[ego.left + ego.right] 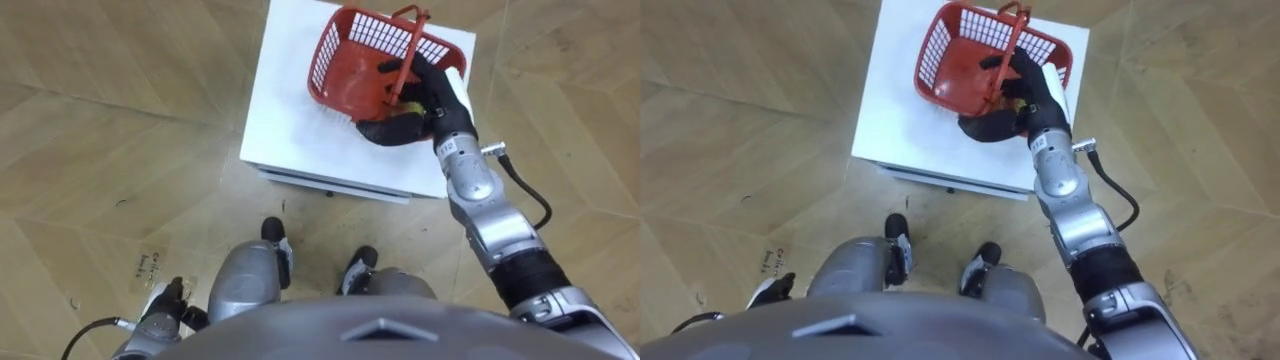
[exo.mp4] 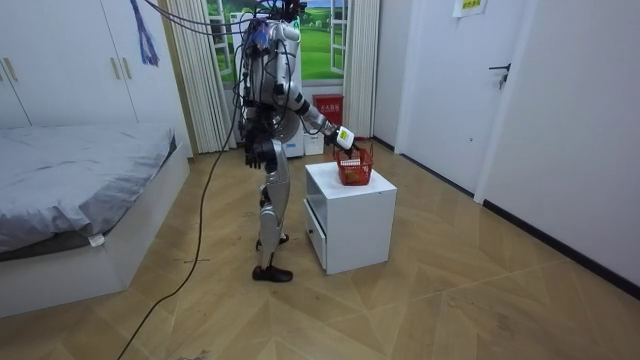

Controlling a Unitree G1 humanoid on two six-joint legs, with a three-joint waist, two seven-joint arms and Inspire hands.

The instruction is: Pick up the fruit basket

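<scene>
Red fruit basket (image 1: 350, 70) sits on the white worktop (image 1: 290, 130), right hand (image 1: 430, 95) fingers (image 1: 398, 68) curled round a yellow-green fruit inside it, release yet to come.

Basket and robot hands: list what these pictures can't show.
Basket contents: the right robot hand covers part of its inside in the eye views; too small in room view.
Left robot hand: too small at left eye view's lower left; tiny in room view.

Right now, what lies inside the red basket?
The basket shows red floor and a bit of yellow-green fruit; the right hand, curled round the fruit, covers the rest. Other fruit cannot be confirmed.
</scene>
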